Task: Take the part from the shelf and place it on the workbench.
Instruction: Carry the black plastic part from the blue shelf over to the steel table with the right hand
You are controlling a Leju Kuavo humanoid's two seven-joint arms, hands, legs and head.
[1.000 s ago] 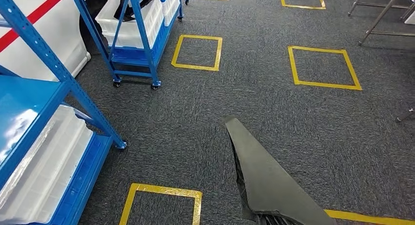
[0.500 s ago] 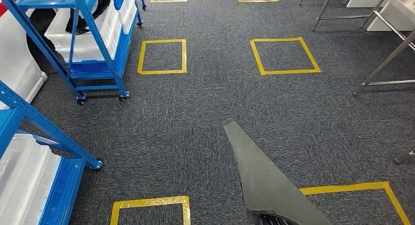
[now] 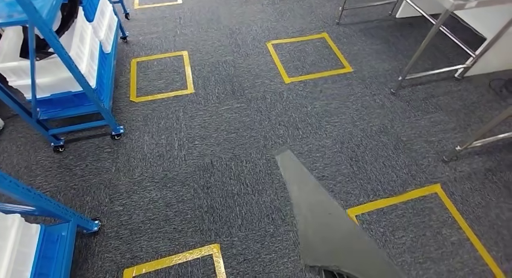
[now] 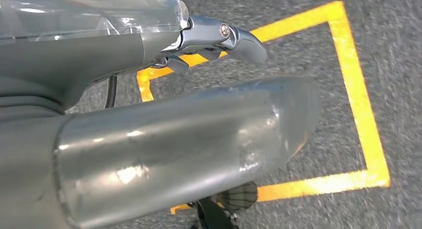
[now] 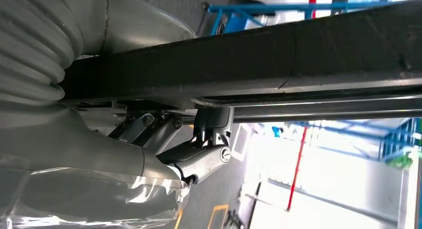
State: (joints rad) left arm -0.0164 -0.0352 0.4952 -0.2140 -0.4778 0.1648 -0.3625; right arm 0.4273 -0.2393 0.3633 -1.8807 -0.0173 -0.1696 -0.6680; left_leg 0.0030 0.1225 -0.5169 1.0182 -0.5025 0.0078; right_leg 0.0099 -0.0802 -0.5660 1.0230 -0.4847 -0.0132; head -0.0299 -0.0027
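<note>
The part [image 3: 323,223], a long dark panel, was off the shelf and carried over the carpet, clasped by the right hand [image 5: 164,144]; the left hand [image 4: 199,40] hung slack, holding nothing. You were mid-carry; next, you needed to reach the workbench [image 3: 447,6].
</note>
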